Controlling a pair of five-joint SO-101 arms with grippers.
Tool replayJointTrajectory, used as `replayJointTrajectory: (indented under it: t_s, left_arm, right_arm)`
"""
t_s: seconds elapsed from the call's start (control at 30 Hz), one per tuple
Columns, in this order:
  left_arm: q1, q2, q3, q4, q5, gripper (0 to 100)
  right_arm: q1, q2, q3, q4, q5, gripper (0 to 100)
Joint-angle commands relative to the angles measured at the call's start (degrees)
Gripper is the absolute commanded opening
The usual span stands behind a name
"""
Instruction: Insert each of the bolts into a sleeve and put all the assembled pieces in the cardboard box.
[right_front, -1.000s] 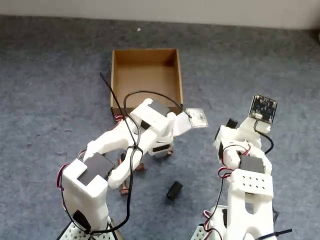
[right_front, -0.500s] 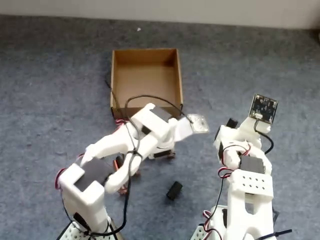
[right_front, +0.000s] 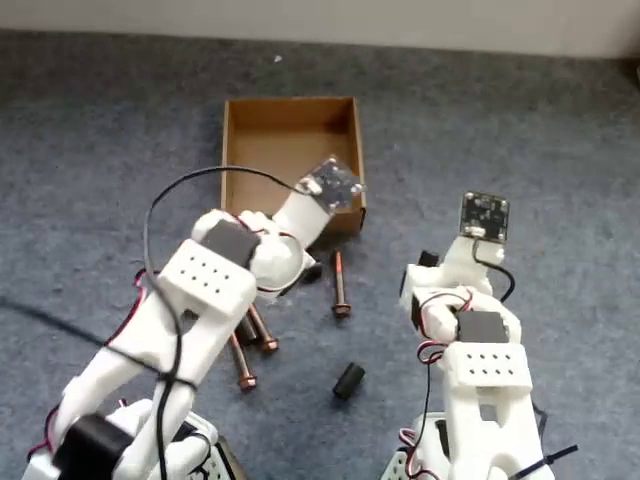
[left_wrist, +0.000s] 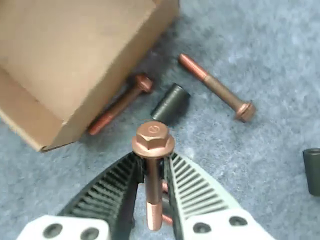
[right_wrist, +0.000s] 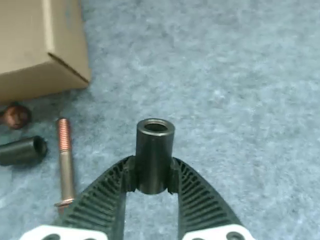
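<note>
Clamping a bolt (left_wrist: 153, 150) by its shank, the left end effector (left_wrist: 152, 167) hangs at 6 o'clock of the cardboard box (right_front: 290, 140), whose wall it could clip. The right end effector (right_wrist: 152, 175) pinches a sleeve (right_wrist: 155, 150), well apart toward 4 o'clock. Misaligned axes could jam the mating. Free surface (right_front: 560, 150) lies toward 3 o'clock.

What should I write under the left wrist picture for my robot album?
The left gripper holds a copper bolt over the carpet, near the cardboard box, a black sleeve and loose bolts.
</note>
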Motion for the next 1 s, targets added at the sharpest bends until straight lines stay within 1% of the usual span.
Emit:
replayJointTrajectory:
  t_s: [0.0, 0.13, 0.27, 0.37, 0.47, 0.6, 0.67, 0.73, 0.8, 0.87, 0.97]
  left_arm:
    - [-1.2, -12.9, 2.1, -0.5, 1.3, 1]
    - [-1.0, -23.3, 6.4, -0.9, 2.5, 1]
    - [-1.3, -33.3, 10.9, -1.5, 11.5, 1]
    - [-2.4, -40.5, 16.0, -7.6, 14.9, 1]
    - [-6.0, -47.1, 22.5, -17.5, 18.0, 1]
    - [-9.0, -54.8, 31.9, -29.8, 22.2, 1]
    - [-9.1, -58.8, 35.6, -33.7, 24.1, 1]
    - [-9.1, -63.0, 38.3, -36.0, 26.2, 1]
    - [-9.1, -67.3, 39.8, -36.7, 28.8, 1]
    - [-9.1, -71.2, 40.7, -36.7, 32.1, 1]
    - [-8.7, -76.4, 41.6, -36.7, 35.9, 1]
  right_arm:
    - [-5.0, -2.1, -1.0, 0.4, -0.6, 0.6]
    - [-10.9, -2.5, -0.9, 0.4, -0.6, 0.5]
    - [-16.1, -11.4, -0.7, 0.3, -0.6, 0.5]
    - [-19.4, -21.6, 2.9, 0.0, -0.6, 0.5]
    - [-22.5, -30.6, 7.7, -0.5, -0.6, 0.5]
    - [-26.3, -41.0, 16.0, -6.0, -0.4, 0.5]
    - [-27.8, -45.7, 20.4, -9.4, -0.3, 0.5]
    - [-29.8, -50.2, 24.3, -11.3, 0.1, 0.5]
    - [-31.9, -54.1, 27.3, -11.7, 3.2, 0.5]
    - [-33.8, -54.5, 29.1, -11.9, 5.9, 0.5]
    - [-35.9, -53.8, 30.4, -14.1, 6.9, 0.5]
